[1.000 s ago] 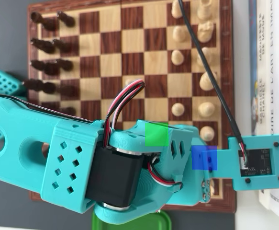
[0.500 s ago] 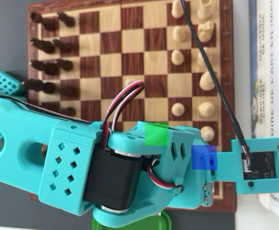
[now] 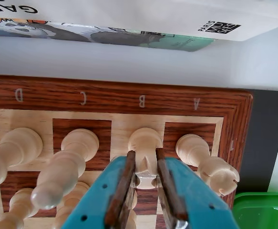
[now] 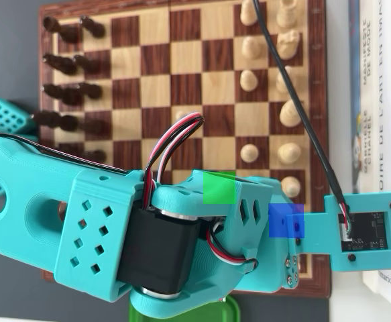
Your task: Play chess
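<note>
While the teal two-finger gripper (image 3: 146, 160) is closing narrow around the pale wooden knight (image 3: 145, 151) on the B-file back-rank square of the dark-and-light wooden chessboard (image 3: 119, 95), contact is looking likely but I can't confirm it. Pads are sitting low near the base, so keep squeezing evenly and lift straight up. The pale rook (image 3: 208, 162) at right and the pale bishop (image 3: 65, 169) at left in the wrist view are standing close; avoid any sideways drift
</note>
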`<control>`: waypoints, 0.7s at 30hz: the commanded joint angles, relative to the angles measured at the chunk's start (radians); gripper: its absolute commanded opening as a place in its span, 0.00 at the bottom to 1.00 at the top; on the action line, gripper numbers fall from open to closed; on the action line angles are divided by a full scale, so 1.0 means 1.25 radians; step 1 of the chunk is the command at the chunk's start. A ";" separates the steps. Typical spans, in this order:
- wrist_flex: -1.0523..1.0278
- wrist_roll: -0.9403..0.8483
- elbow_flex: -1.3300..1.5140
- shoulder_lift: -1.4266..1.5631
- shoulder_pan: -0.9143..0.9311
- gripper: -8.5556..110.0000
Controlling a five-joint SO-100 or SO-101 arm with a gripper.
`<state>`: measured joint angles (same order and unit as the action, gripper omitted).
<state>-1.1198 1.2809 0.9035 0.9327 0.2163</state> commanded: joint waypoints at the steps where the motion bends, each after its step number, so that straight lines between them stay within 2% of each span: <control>1: 0.001 -0.002 -0.033 0.009 0.012 0.10; 21: 0.000 -0.002 -0.039 0.020 0.005 0.10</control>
<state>-1.1198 1.2809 0.9035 0.9327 0.2163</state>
